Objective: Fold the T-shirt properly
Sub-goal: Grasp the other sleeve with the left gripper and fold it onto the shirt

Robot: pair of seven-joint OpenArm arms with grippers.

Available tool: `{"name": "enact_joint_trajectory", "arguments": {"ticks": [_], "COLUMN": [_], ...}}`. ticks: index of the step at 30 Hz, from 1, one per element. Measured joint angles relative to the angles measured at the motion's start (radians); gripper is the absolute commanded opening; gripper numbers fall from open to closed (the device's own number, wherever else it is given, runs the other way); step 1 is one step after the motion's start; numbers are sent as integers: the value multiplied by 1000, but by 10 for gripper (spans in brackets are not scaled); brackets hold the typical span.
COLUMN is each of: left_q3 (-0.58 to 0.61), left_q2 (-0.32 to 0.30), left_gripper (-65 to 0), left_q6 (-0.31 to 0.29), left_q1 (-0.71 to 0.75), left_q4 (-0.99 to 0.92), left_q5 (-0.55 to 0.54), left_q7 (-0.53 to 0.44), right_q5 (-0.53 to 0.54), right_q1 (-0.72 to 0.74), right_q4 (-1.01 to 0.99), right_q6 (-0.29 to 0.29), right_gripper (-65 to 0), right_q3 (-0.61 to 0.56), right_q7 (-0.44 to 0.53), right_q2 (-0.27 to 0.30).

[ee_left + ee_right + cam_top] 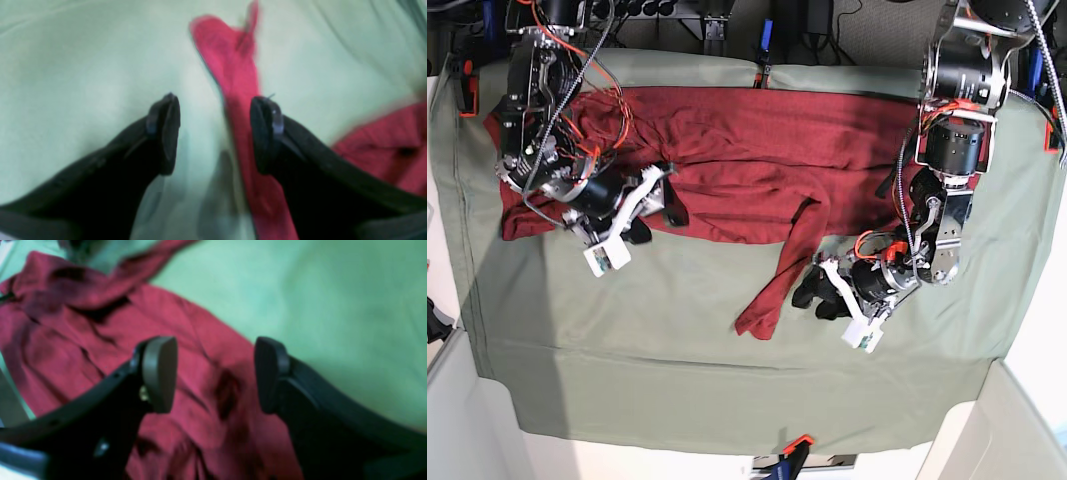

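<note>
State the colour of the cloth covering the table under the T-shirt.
Sage green, plain and unpatterned: the table cloth shows best in the base view, around the dark red T-shirt.

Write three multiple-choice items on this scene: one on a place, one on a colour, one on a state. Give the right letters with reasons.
1. Where does the T-shirt lie?
A. along the table's far side
B. on the floor
C. in a basket

2. What colour is the table cloth?
A. blue
B. sage green
C. white

3. How does the left gripper stand?
A. shut on the shirt
B. open
C. shut, empty

Key: 1 A, spread along the far edge in the base view; 2 B, green shows around the shirt; 3 B, its jaws stand apart with a sleeve strip between them.
</note>
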Motion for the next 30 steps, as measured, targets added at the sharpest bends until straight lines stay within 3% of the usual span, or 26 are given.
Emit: {"name": "enact_joint_trajectory", "arguments": {"ticks": [4,11,14,16,23,26,28,30], "left_q3": [0,0,0,0,75,108,114,114], "left_q2": [52,130,135,136,138,138,142,148], "left_gripper": [-288,-288,-288,-288,-288,-290,-338,-472], "left_q6": [3,2,13,68,74,137,195,228], "left_q1": [-60,-68,-68,-69,-66,-65,-65,-66], "left_q4": [-98,-98,-98,-108,-135,-135,-134,-134], "left_q5": [17,23,87,124,199,199,200,229], "left_q7": [-6,-5,-24,-42,-104,-132,-139,-144], "right_q5": [45,44,44,44,59,59,59,59], "right_q1": [-56,-87,-87,-87,-87,-87,-87,-87], "right_q4": [23,49,49,49,49,50,50,50], "right_q6": [0,1,0,0,0,0,0,0], "right_gripper": [-281,-281,-281,-281,-281,-281,-281,-281], "right_q3": [34,45,45,45,45,45,45,45], "right_q7": [-2,-1,-1,-1,-2,-2,-2,-2], "right_q2": [18,18,18,18,18,18,18,18]}}
